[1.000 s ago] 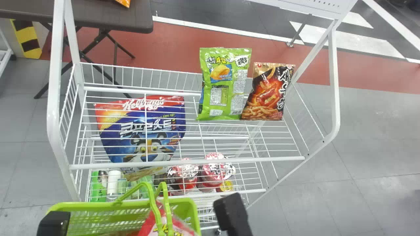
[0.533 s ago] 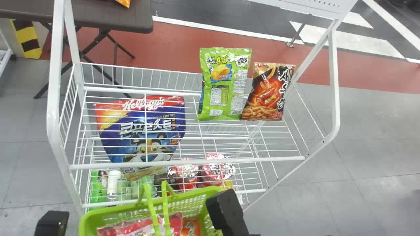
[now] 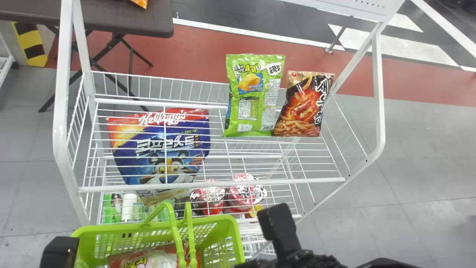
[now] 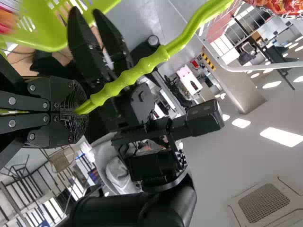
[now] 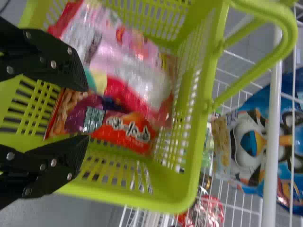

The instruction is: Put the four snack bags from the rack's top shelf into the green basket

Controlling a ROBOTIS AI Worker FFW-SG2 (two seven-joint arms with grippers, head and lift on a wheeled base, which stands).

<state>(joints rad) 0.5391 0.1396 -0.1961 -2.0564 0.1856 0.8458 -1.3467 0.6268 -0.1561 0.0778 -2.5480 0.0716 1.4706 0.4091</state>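
2 red-and-pink foil packets (image 5: 128,59) in, below the spread right gripper (image 5: 87,112); 2 green and black snack bags (image 3: 254,95) to go, ahead; left gripper (image 4: 78,112) clamps the basket's green handle (image 4: 142,69).

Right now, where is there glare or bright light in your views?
Head view: small glints on the green snack bag, a faint shine on the grey floor; left wrist view: ceiling lights washed out to white; right wrist view: whitish sheen on the pink bag in the green basket.

A workshop-like hall with a shop corner: ahead of the jaws, a wire rack (image 3: 297,181) of snacks (image 3: 256,95); farther beyond them, a table (image 3: 122,18) and floor markings (image 3: 401,46).
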